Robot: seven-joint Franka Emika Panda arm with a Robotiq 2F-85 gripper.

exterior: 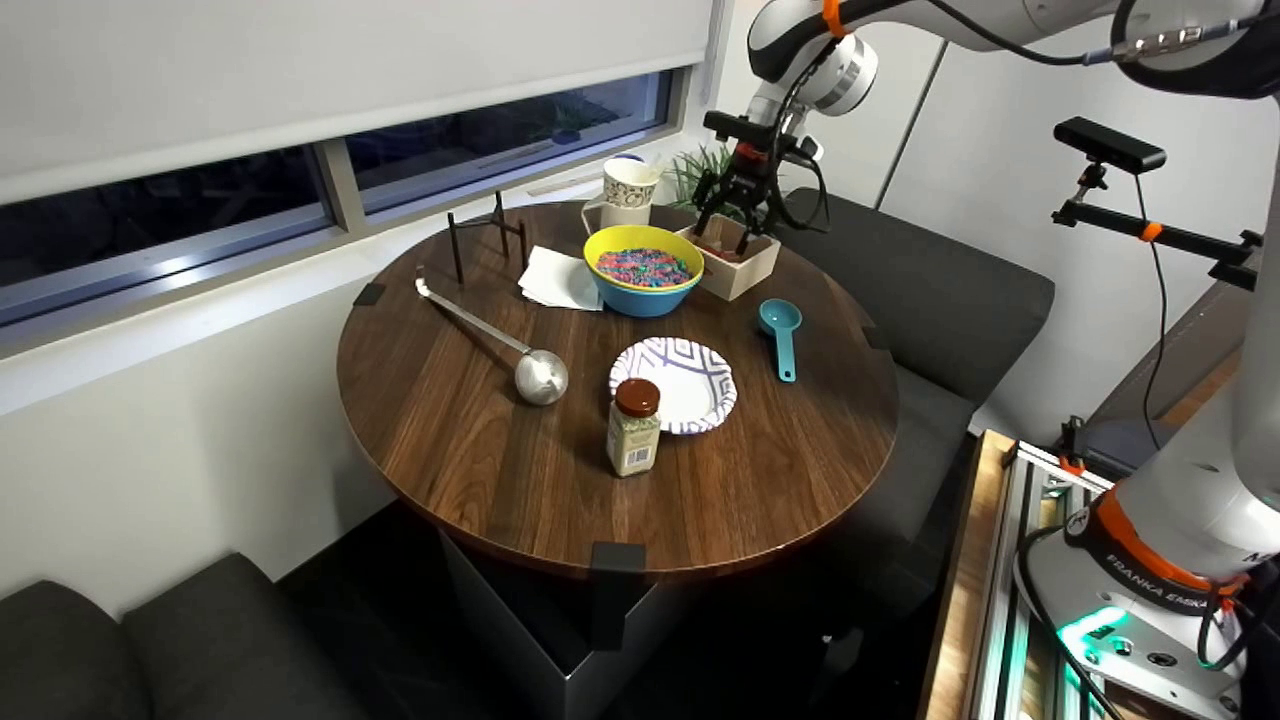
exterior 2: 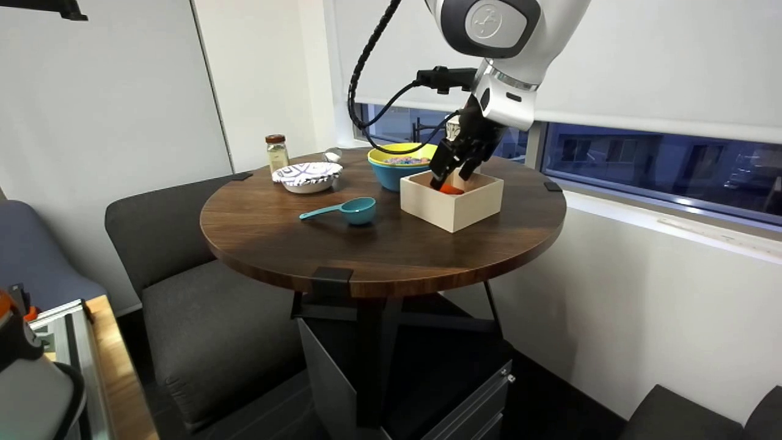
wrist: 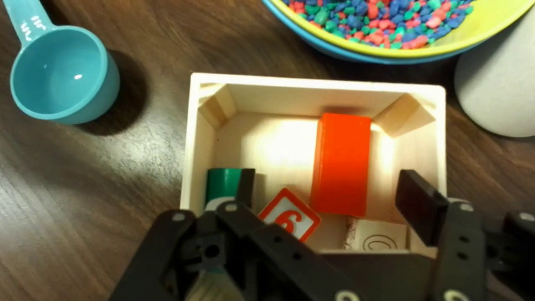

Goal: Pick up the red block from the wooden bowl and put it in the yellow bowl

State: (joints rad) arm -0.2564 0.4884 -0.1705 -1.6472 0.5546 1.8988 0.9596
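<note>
The red block (wrist: 342, 163) lies flat in the wooden bowl (wrist: 317, 81), a square-cornered pale box, towards its right side in the wrist view. It also shows in an exterior view (exterior 2: 451, 190). My gripper (wrist: 330, 194) is open and empty, its fingers reaching down at the box in both exterior views (exterior: 722, 236) (exterior 2: 451, 177). The fingers stand apart on either side of the block's near end; I cannot tell their height above it. The yellow bowl (exterior: 630, 236) sits nested in a blue bowl (exterior: 640, 302) beside the box and holds coloured pebbles (wrist: 376, 21).
The box also holds a green block (wrist: 223, 182), a red-edged number block (wrist: 292, 215) and a pale block (wrist: 378, 234). A teal scoop (wrist: 58, 75), mug (exterior: 628, 190), patterned plate (exterior: 690, 385), spice jar (exterior: 633, 440), ladle (exterior: 540, 377) and napkins (exterior: 560, 280) stand around.
</note>
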